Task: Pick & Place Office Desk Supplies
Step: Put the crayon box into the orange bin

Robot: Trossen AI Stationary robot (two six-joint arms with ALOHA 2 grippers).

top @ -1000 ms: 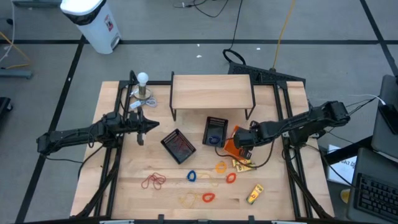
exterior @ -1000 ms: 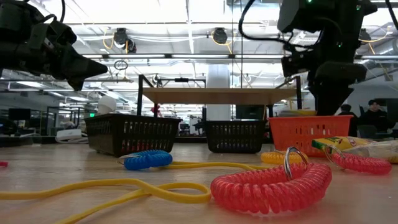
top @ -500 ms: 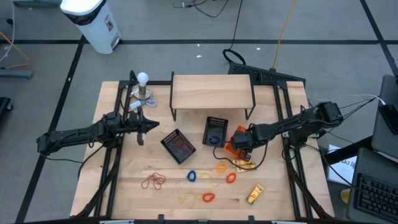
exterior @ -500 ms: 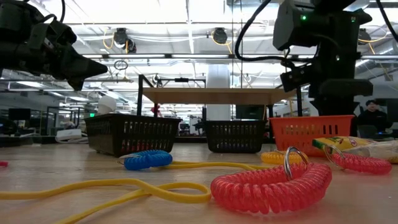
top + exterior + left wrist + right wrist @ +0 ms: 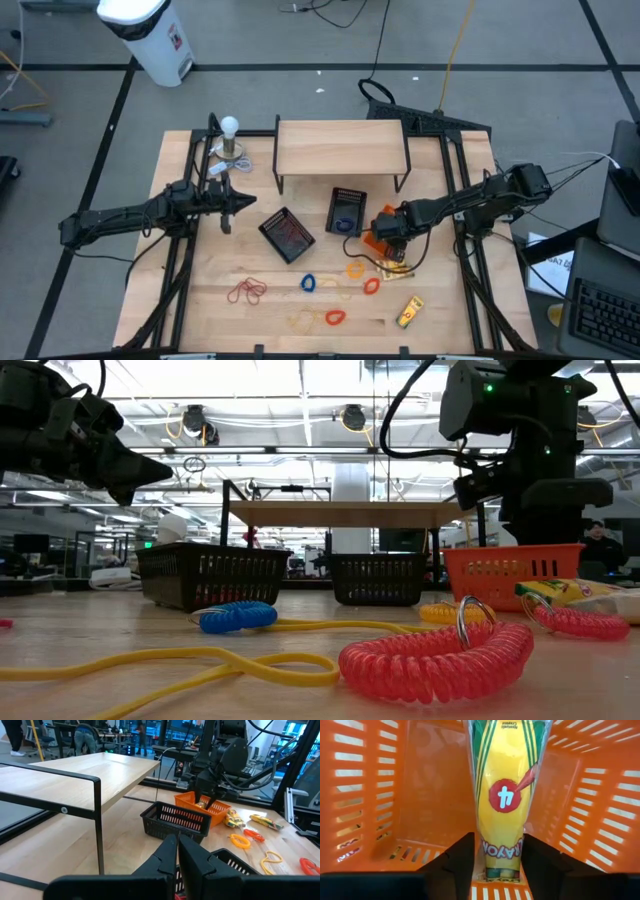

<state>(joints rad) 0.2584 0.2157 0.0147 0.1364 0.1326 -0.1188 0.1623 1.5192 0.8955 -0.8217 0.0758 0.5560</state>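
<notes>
The step in hand was the drop: the right end effector (image 5: 492,857) hung over the orange tray (image 5: 375,795) right of the tabletop's middle, its fingers parted wide of a yellow packet (image 5: 506,795) lying inside the tray, apparently just let go. Next, by my judgement, it should lift clear and go for another packet (image 5: 408,312) near the front edge, or a loop (image 5: 335,318). The left end effector (image 5: 177,857) waited, pinched shut and empty, toward the left edge. The tabletop (image 5: 200,300) was pale wood; behind it lay a workshop with ceiling lights.
</notes>
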